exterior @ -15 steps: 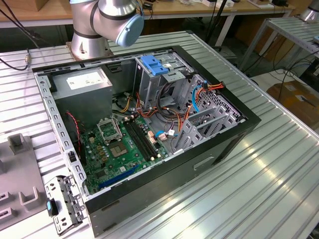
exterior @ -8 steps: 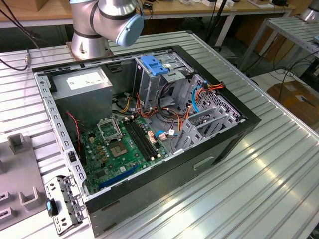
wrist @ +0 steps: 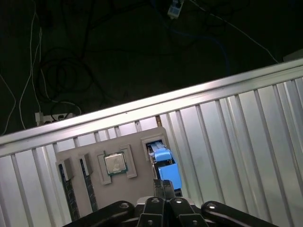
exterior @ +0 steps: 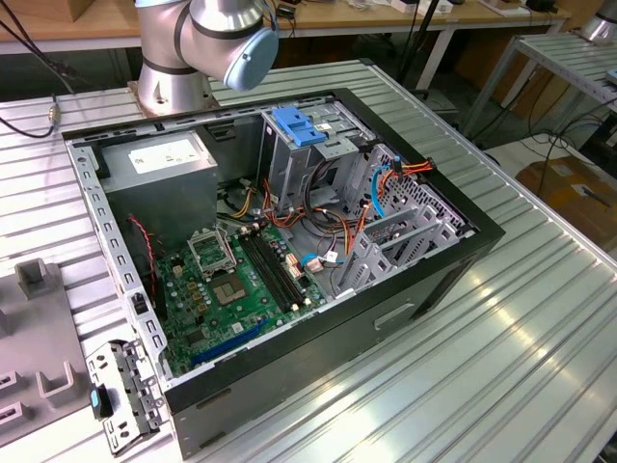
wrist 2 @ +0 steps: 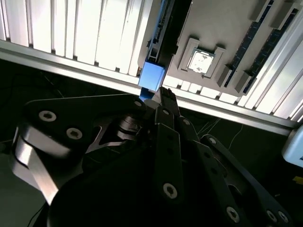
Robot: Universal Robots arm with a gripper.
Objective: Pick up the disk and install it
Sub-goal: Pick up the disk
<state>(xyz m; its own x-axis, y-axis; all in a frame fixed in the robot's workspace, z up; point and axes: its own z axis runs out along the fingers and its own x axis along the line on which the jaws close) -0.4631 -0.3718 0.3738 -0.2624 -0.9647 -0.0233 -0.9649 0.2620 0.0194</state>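
Note:
The disk [wrist: 166,165] stands on edge in a slot of a grey holder [wrist: 142,146], with its blue side rail facing the camera. In the second wrist view the same blue rail end [wrist 2: 151,75] sticks up from the holder [wrist 2: 222,28]. My gripper [wrist: 164,186] hangs just above the disk, its two black fingers pressed together and shut, with nothing between them. In the second wrist view the gripper [wrist 2: 165,94] is a short gap from the blue rail.
The holder also carries a processor chip [wrist: 115,163] and memory sticks [wrist: 66,187]. In the exterior view an open computer case [exterior: 463,251] lies on the ribbed metal table. It holds a metal drive cage [exterior: 318,159] with a blue tab [exterior: 299,125], a power-supply box [exterior: 159,159] and loose cables.

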